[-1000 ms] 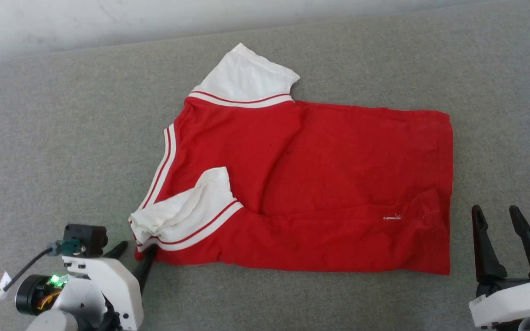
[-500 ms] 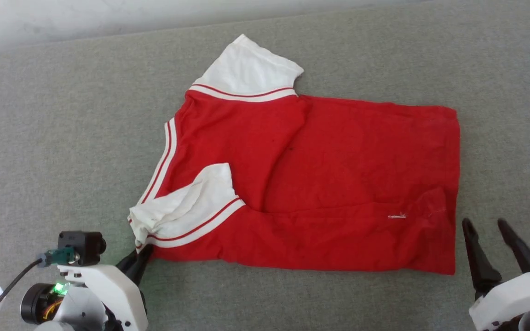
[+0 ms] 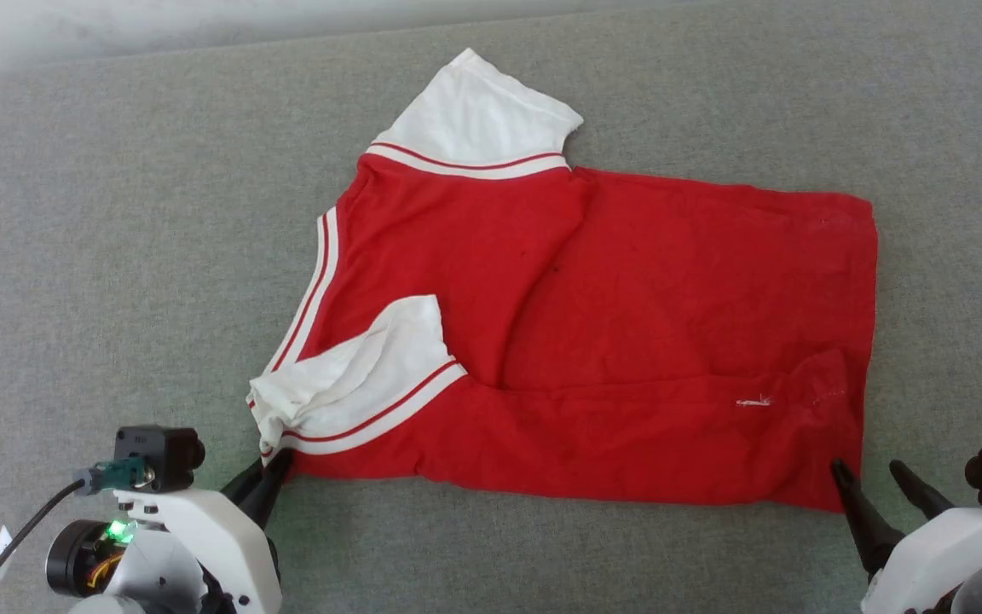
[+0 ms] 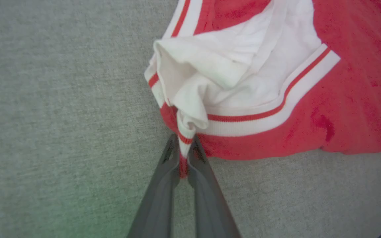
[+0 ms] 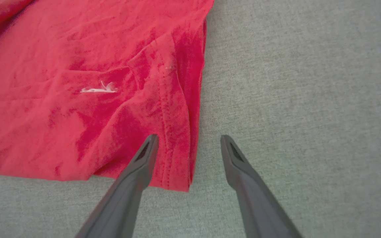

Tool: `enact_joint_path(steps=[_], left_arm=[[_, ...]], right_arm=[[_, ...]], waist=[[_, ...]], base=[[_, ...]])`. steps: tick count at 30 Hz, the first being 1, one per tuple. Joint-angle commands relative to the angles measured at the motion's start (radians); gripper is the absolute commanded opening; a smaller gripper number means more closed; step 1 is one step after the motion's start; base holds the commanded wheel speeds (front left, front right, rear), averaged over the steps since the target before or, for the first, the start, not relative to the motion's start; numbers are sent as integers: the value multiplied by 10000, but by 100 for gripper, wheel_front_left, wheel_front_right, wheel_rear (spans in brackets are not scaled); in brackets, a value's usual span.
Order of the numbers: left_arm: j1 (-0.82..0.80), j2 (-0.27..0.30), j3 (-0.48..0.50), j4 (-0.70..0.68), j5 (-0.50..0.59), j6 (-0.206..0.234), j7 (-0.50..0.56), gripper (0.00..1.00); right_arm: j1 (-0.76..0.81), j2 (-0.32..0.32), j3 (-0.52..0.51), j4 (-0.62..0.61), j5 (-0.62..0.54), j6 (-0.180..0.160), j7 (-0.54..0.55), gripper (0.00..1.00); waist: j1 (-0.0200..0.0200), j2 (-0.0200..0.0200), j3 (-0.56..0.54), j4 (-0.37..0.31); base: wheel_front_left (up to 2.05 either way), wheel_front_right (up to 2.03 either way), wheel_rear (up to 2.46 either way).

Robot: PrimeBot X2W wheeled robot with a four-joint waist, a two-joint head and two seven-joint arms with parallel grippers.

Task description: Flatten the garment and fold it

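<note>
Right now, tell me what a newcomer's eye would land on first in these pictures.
A red shirt with white sleeves lies spread on the grey cloth surface, in the middle of the head view. At its near left corner the left gripper is shut on the striped trim of the crumpled sleeve. At the near right corner the right gripper stands open, its fingers either side of the hem.

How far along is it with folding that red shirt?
Early. The red jersey lies roughly spread on the grey surface, its near sleeve crumpled. In hand: the left gripper pinches that sleeve's striped edge; the right gripper hangs open astride the hem corner. Left: smoothing, then every fold.
</note>
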Motion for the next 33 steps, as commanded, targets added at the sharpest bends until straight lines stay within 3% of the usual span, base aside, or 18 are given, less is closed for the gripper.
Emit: enact_joint_path(steps=[1, 10, 12, 13, 14, 15, 24, 33], left_arm=[[11, -23, -94, 163, 66, 73, 86, 0], [-201, 74, -120, 126, 85, 70, 182, 0], [-224, 81, -122, 132, 63, 67, 202, 0], [-237, 85, -122, 138, 50, 60, 206, 0], [-249, 89, -121, 149, 36, 51, 208, 0], [-258, 97, -119, 167, 25, 43, 208, 0], [-16, -140, 117, -2, -558, -157, -177, 0], [1220, 69, 246, -1142, -1174, 225, 505, 0]], right_arm=[[-39, 22, 25, 107, 28, -7, 14, 100], [-246, -73, 267, 859, 371, -7, 73, 100], [-315, -144, 421, 1028, 596, -7, 53, 41], [-342, -217, 495, 1131, 679, -7, 33, 30], [-381, -293, 529, 1219, 719, -7, -35, 11], [-425, -322, 510, 1315, 767, -7, -116, 0], [-688, -820, 508, 1304, 1013, -7, -530, 0], [-328, -1688, -27, 165, 1254, -7, 536, 0]], waist=[[-1, 0, 12, 2], [-1, 0, 212, 75], [-1, 0, 239, 80], [-1, 0, 253, 86], [-1, 0, 261, 93], [-1, 0, 259, 97], [-1, 0, -142, 75], [-1, 0, -843, 25]], base=[[0, 0, 0], [0, 0, 0], [0, 0, 0], [0, 0, 0], [0, 0, 0], [0, 0, 0], [0, 0, 0], [0, 0, 0]])
